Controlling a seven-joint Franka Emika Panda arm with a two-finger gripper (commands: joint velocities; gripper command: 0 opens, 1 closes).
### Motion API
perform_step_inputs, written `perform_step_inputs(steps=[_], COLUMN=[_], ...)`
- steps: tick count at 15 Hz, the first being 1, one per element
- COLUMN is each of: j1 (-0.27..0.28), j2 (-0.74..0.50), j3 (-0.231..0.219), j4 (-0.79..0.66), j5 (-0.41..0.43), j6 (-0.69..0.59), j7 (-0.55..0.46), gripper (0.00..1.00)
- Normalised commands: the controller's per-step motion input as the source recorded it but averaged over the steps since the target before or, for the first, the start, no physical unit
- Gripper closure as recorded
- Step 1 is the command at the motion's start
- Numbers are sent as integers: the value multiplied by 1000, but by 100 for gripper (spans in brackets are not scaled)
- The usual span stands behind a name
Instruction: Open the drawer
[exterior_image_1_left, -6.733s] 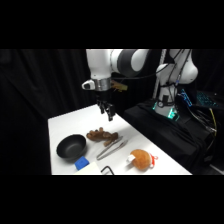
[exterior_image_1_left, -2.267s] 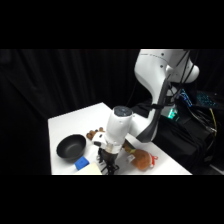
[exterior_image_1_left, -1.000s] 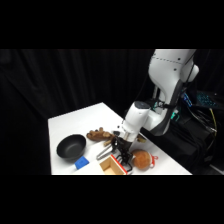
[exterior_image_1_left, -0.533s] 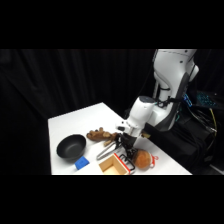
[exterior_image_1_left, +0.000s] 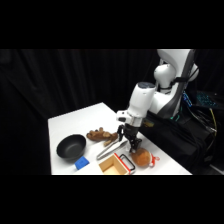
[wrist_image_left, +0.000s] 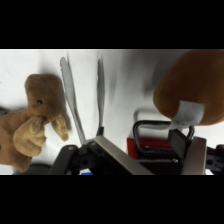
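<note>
Drawer seemingly further out now

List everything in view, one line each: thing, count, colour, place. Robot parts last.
table: 1, white, under everything.
bowl: 1, black, table's left.
block: 1, blue, front of the bowl.
stuffed animal: 1, brown, mid-table, behind the tongs.
tongs: 1, metal, between stuffed animal and drawer.
drawer: 1, tan with orange-red rim, black loop handle, front edge.
round soft object: 1, orange-brown, right of the drawer.
arm: 1, white, from upper right.
gripper: 1, black, low beside the drawer's handle.
</note>
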Motion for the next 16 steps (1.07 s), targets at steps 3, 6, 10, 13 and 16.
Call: perform_step_inputs(steps=[3, 6, 10, 13, 16], j1=[414, 361, 193, 65, -299], j2=[-412, -456, -505, -462, -381], j3=[-509, -468, -265, -75, 339], j4=[-145, -103, -51, -4, 29], j5=[-384, -474, -441, -320, -56], j6=[-284, -357, -400, -376, -358], j7=[192, 290, 285, 236, 77], gripper=[0, 0, 0, 0, 0])
